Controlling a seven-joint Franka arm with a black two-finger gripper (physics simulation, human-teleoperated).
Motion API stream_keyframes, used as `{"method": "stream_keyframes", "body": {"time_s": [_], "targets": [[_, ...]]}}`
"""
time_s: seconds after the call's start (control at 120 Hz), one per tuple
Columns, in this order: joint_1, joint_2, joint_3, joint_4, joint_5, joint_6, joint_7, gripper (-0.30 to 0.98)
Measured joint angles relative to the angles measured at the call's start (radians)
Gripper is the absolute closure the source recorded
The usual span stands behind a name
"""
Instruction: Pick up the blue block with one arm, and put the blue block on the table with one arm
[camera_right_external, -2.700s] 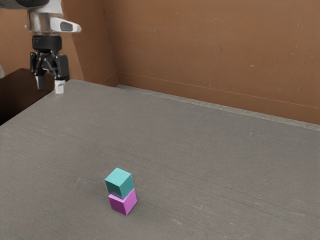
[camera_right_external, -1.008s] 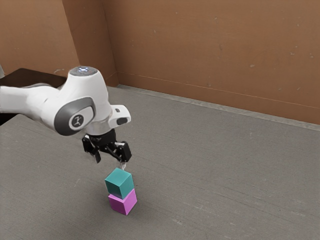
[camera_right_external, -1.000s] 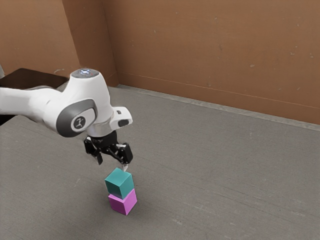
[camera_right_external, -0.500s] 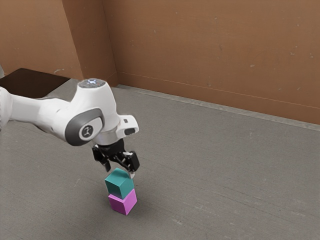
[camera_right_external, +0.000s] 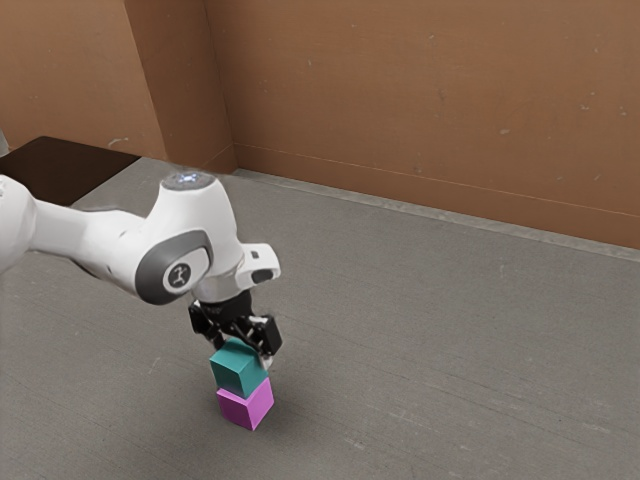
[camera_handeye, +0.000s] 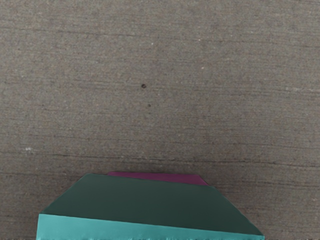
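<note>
In the exterior view the blue block (camera_right_external: 239, 368), rather teal in hue, sat on top of the pink block (camera_right_external: 246, 404), low and left of the frame's middle, so it was off the desk (camera_right_external: 430, 330) itself, which met only the pink one. The two were a little out of line, the upper one set slightly toward the frame's left. The arm (camera_right_external: 95, 238) reached in from the left edge, its hand pointing down right over the stack. The fingers (camera_right_external: 267, 361) stood apart at the upper block, one by its right side in the frame, the other partly hidden behind its top left; whether either touched it I couldn't tell. A brown wall (camera_right_external: 420, 110) ran across the top, and a dark panel (camera_right_external: 65, 170) lay at the upper left. In the wrist view, a strip of pink peeked past the blue block's shaded side.
</note>
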Motion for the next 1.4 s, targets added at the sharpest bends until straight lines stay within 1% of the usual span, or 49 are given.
{"method": "stream_keyframes", "body": {"time_s": [0.308,0.375,0.575,0.65,0.817,0.842,0.95,1.008,1.1,1.242,1.308,1.4], "targets": [[-0.001,0.014,0.000,-0.013,-0.001,0.021,0.002,0.01],[0.000,0.015,0.000,-0.015,0.000,0.025,0.003,0.04],[0.001,0.017,0.000,-0.015,0.008,0.031,0.004,0.23],[0.000,0.019,0.000,-0.015,0.011,0.032,0.003,0.25],[-0.001,0.009,-0.001,-0.012,0.015,0.033,0.001,0.27],[-0.001,0.005,-0.001,-0.011,0.014,0.032,0.002,0.29],[0.004,-0.010,0.000,0.023,0.018,0.025,0.005,0.31],[0.029,0.018,0.002,0.073,0.019,0.015,0.011,0.31],[0.097,0.085,0.004,0.147,0.021,0.003,0.029,0.31],[0.241,0.207,0.007,0.197,0.025,-0.007,0.057,0.31],[0.257,0.241,0.007,0.206,0.034,-0.009,0.068,0.31],[0.262,0.257,0.006,0.209,0.047,-0.010,0.080,0.31]]}}
